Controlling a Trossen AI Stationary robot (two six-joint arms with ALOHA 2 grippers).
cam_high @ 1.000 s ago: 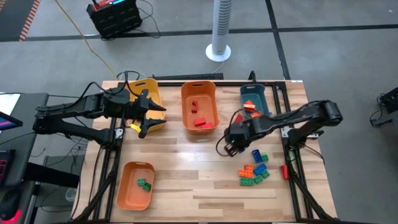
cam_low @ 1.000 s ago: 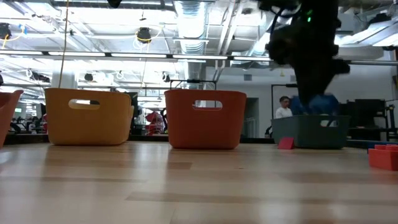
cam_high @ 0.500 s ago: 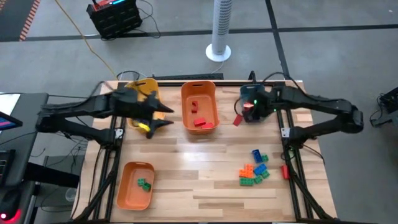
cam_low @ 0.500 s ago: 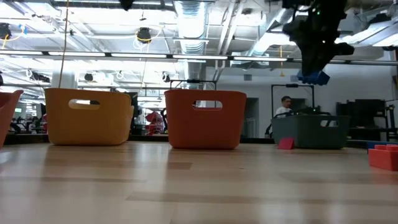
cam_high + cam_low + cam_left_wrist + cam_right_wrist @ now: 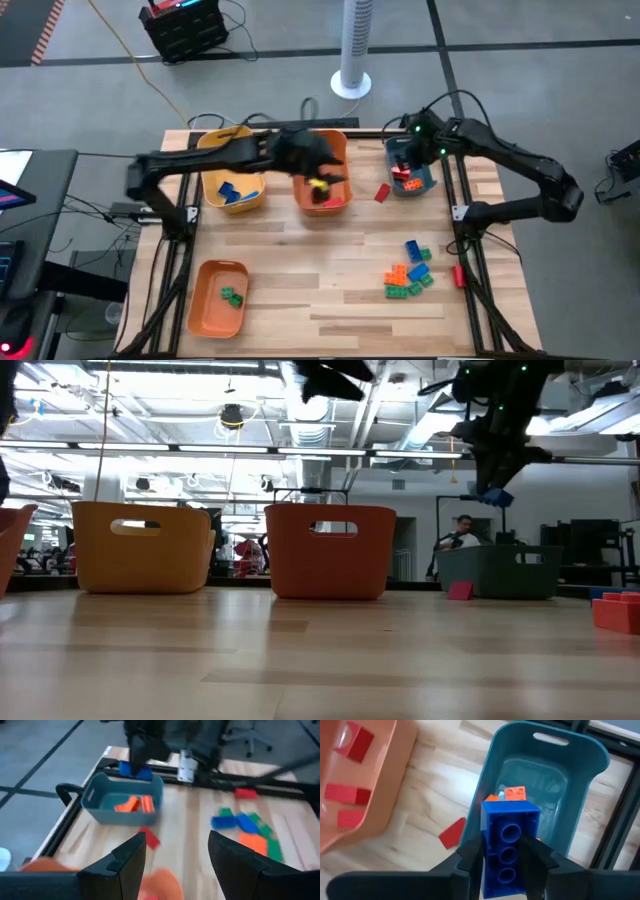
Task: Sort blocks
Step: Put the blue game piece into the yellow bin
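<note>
The left gripper (image 5: 318,172) is a dark blur over the orange bin (image 5: 321,168) at the back of the table, so from above its fingers are hard to see. The left wrist view shows its two dark fingers (image 5: 127,859) spread wide with nothing between them. A small yellow spot sits by the gripper in the high view, but what it is cannot be told.

The right gripper (image 5: 502,851) hangs over the teal bin (image 5: 410,165) and its fingers are closed tight on one blue block (image 5: 506,846). That block shows well in the right wrist view and as a small blue bit in the low view, but the arm hides it from above.

Inside the teal bin lie orange blocks (image 5: 511,794); they are partly hidden, so they cannot be counted. One red block (image 5: 381,192) lies on the wood between the orange bin and the teal bin. The right wrist view shows three red blocks (image 5: 353,794) in the orange bin.

From above there are four bins: a yellow bin (image 5: 232,180) with blue blocks (image 5: 228,193), the orange one, the teal one, and a second orange bin (image 5: 219,297) at the front holding green blocks (image 5: 232,296). A pile of mixed blocks (image 5: 409,272) lies on the table (image 5: 330,290) at the right.
</note>
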